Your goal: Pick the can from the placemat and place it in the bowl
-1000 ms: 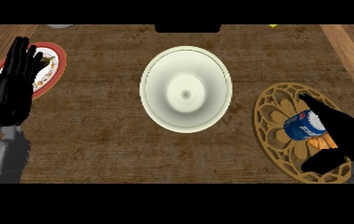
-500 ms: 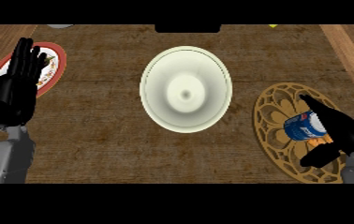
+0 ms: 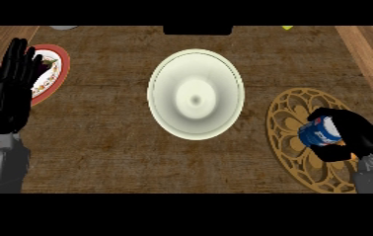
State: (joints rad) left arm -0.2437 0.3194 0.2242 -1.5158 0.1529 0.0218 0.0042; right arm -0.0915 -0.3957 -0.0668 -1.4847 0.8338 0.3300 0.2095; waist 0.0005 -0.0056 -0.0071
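Lower right of frame: right hand (image 3: 348,136) is wrapped round the can (image 3: 319,132), fingers above and thumb below, so it's grasping the can. The can lies tilted with its pale top toward the upper right, over the placemat (image 3: 287,116). Can't tell if it's lifted clear of the mat or resting on it.

My read is that the side-on grip is there so the can travels as one piece across to the bowl (image 3: 218,72); the pick looks made and the carry leftward hasn't begun.

The bowl sits mid-frame, well apart from the mat, with nothing in it, and bare counter (image 3: 102,146) lies between them.

Left hand (image 3: 18,89) is at the left edge with fingers straight and pointing up. It's released and resting, holding nothing, and it partly overlaps a red-rimmed plate (image 3: 56,64) at the upper left.

Materials and shapes:
- Can: blue cylinder with a white band, smooth and glossy, probably metal and likely to roll if laid down.
- Placemat: round tan openwork with petal-like loops, looks woven or cut out, flat.
- Bowl: cream, smooth, round and glazed-looking, with a wide rim sloping to a small centre dimple. Its opening is much wider than the can, so the drop looks forgiving.
- Counter: dark brown wood grain, matte.
- Plate: pale face with some patterned food or print, too small to tell which.
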